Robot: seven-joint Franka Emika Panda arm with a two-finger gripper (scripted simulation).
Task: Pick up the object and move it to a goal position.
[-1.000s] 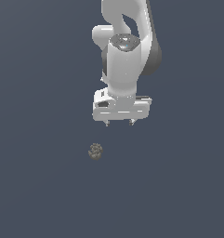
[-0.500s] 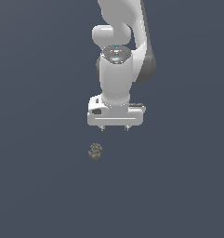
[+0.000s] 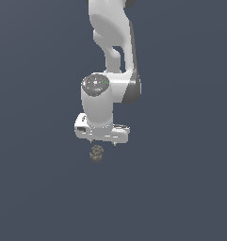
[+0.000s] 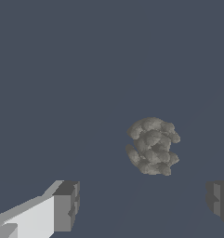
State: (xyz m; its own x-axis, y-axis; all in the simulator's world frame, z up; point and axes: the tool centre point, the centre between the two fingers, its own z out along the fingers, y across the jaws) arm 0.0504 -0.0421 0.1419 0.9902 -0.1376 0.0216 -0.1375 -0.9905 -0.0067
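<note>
Just under the parted gripper (image 3: 102,140), lump (image 3: 96,153), untouched

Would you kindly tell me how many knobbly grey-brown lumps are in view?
1. The small knobbly grey-brown lump lies on the dark grey floor, just below the white gripper; the wrist view shows it ahead of the open fingers.

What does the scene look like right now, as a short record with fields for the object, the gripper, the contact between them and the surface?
object: small knobbly grey-brown lump, lying on the surface
gripper: white gripper, open, fingers spread wide, nothing held
fingers: two dark-tipped fingers, neither touching the lump
relation: in the exterior view the gripper hangs just above the lump, the lump near the exterior view's left finger
surface: plain dark blue-grey ground
task stage: lump not yet grasped
</note>
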